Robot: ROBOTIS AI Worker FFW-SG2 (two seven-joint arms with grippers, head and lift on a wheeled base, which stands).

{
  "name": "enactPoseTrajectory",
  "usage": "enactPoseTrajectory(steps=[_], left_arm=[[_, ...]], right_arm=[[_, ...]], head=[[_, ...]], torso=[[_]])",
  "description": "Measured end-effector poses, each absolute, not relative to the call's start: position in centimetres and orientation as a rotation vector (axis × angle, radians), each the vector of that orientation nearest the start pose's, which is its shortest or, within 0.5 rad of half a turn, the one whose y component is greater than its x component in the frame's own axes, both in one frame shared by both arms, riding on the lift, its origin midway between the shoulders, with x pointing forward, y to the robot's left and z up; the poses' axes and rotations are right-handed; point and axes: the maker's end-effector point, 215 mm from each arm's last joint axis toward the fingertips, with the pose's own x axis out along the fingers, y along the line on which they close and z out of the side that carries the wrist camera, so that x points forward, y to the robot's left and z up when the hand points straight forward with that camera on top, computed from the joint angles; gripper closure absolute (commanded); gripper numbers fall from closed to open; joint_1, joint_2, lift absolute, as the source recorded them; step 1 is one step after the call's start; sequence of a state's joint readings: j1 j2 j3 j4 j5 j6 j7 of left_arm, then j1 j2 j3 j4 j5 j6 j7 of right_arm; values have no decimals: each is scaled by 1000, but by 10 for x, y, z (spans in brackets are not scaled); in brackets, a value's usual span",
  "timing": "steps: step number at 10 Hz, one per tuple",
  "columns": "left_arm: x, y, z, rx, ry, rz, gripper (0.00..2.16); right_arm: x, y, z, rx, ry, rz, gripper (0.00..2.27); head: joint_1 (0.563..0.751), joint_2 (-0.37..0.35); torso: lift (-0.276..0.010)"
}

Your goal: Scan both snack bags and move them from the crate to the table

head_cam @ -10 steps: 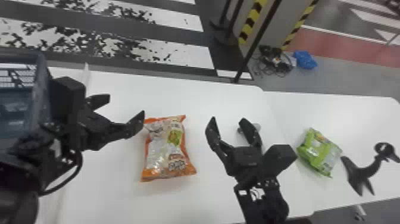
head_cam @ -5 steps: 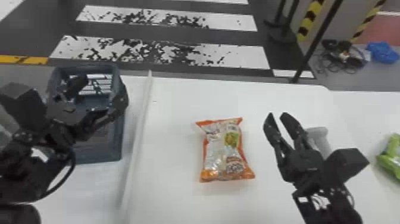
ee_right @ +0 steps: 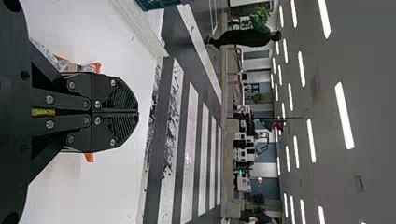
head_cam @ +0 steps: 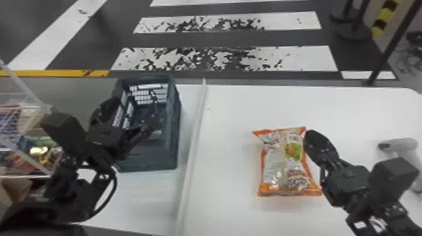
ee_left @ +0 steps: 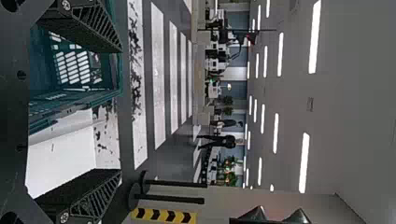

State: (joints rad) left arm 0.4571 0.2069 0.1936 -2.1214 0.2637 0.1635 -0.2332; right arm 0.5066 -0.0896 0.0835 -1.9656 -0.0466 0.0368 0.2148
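Right hand [head_cam: 311, 138] hangs closed and empty just beside the orange snack bag [head_cam: 281, 166], which lies flat on the worktop [head_cam: 232, 207], probably its drop-off spot.

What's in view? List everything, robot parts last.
Soft plastic snack bag: one, orange and clear, on the table
Boxy slatted plastic crate: one, dark blue-grey, left of the strip
Handheld scanner-like object: one, light grey, table's right side
Flat table: at least one, white, under the bag
Long straight strip: one, white, between bag and crate
Packages: several, mixed colours, left edge
Slender posts: several, black, beyond the table, right
Left claw: one, black, near the crate, open
Right claw: one, black, by the bag, shut
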Motion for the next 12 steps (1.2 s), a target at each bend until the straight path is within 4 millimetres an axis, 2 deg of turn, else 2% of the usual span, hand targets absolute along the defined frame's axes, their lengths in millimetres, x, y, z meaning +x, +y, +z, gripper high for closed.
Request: enactPoseTrajectory(steps=[2,3,6,8,10,11,12], left_arm=[[457,291,-307,-1,53,-177,87],[455,293,-307,-2,52,-175,87],[453,294,-315,-5,66,-178,87],[452,294,-319,-10,73,-178,87],[452,293,-321,-14,74,-180,87],[452,292,-321,-16,73,-180,87],[452,292,-321,-16,73,-180,87]], right_arm=[[427,-120,-420,-14,198,374,2250],[430,-114,-434,-30,223,385,2250],[436,-111,-488,-58,312,398,2250],[437,-112,-517,-69,351,403,2250],[437,-110,-524,-72,347,406,2250],[438,-108,-513,-71,322,407,2250],[439,-107,-494,-69,285,407,2250]], head=[[695,213],[695,219],[695,227],[695,227],[695,228],[695,228],[695,230]], torso=[[-88],[-88],[-88],[-88],[-88],[-88],[-88]])
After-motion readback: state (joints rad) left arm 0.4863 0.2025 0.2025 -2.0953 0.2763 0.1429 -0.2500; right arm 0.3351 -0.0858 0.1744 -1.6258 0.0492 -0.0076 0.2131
